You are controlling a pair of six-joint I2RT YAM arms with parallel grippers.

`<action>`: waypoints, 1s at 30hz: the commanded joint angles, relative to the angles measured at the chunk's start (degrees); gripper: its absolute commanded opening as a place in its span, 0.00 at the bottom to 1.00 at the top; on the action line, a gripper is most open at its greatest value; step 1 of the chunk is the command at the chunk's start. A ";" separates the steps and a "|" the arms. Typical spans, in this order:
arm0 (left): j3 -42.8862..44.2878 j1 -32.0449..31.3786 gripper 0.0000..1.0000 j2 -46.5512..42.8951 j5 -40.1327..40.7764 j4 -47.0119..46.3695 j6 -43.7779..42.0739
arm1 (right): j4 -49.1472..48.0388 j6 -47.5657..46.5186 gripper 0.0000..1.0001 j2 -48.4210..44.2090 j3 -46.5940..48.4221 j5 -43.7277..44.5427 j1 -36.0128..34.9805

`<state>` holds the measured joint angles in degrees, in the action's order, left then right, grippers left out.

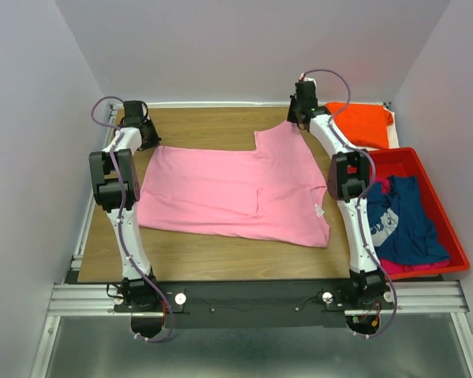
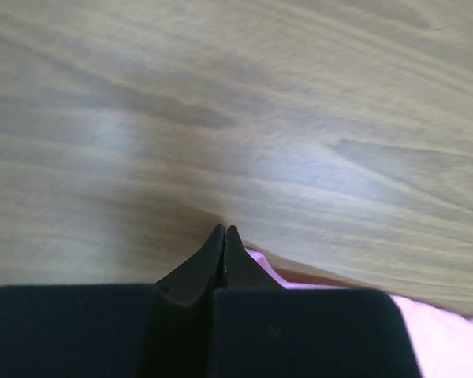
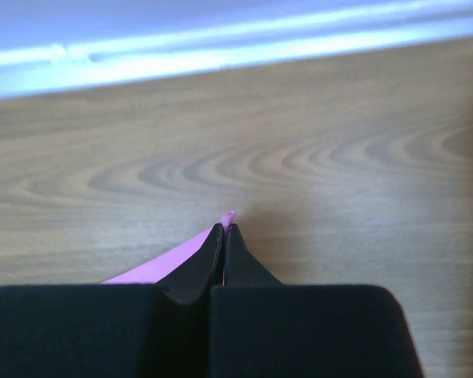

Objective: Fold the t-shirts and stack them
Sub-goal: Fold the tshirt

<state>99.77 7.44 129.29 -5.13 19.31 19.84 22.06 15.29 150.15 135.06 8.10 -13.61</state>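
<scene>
- Right gripper (image 3: 223,228): jaws fully closed, tips together. A point of pink cloth sticks out past them at 12 o'clock, so the pink t-shirt (image 3: 165,264) is pinched. The rest of the cloth trails off towards 8 o'clock.
- Left gripper (image 2: 223,231): jaws fully closed, tips just above the table (image 2: 244,102). The pink cloth edge emerges from under the finger on the 3 o'clock side and runs to 4 o'clock. Whether any is caught between the pads cannot be told.
- Overhead view: the pink t-shirt lies spread flat mid-table. The left gripper is at its 10 o'clock corner, the right gripper at its 1 o'clock sleeve tip.
- The right arm (image 1: 347,181) runs just outside the shirt's 3 o'clock edge.
- Orange t-shirt (image 1: 361,122): at 2 o'clock of the pink one, just beside the right gripper.
- Red bin (image 1: 451,250): at 4 o'clock, holding the navy t-shirt (image 1: 402,220) on top of the magenta t-shirt (image 1: 414,268).
</scene>
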 commanded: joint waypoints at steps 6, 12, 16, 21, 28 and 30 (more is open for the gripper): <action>11.92 0.20 0.00 6.23 -11.74 -5.51 2.40 | -1.14 2.81 0.00 4.72 12.24 -1.33 2.53; 15.64 0.29 0.00 7.64 -15.18 -7.35 1.70 | -3.96 2.64 0.00 1.74 10.23 -5.80 2.97; 12.83 0.64 0.00 6.24 -14.21 -7.62 -0.67 | -4.75 3.43 0.01 -3.27 4.61 -8.09 2.97; 8.78 1.35 0.00 4.48 -11.76 -6.31 -3.83 | -5.01 4.48 0.00 -10.91 -6.36 -14.41 2.88; 6.06 1.35 0.00 3.77 -10.43 -5.51 -7.26 | -5.28 4.31 0.00 -23.13 -19.91 -17.85 2.88; 6.05 1.43 0.00 3.33 -9.47 -5.42 -7.70 | -5.28 4.31 0.00 -26.91 -24.74 -18.29 2.80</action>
<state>106.34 8.58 135.81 -16.93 12.97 15.07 17.56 19.33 129.86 115.79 -6.92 -10.79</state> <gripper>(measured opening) 0.006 0.009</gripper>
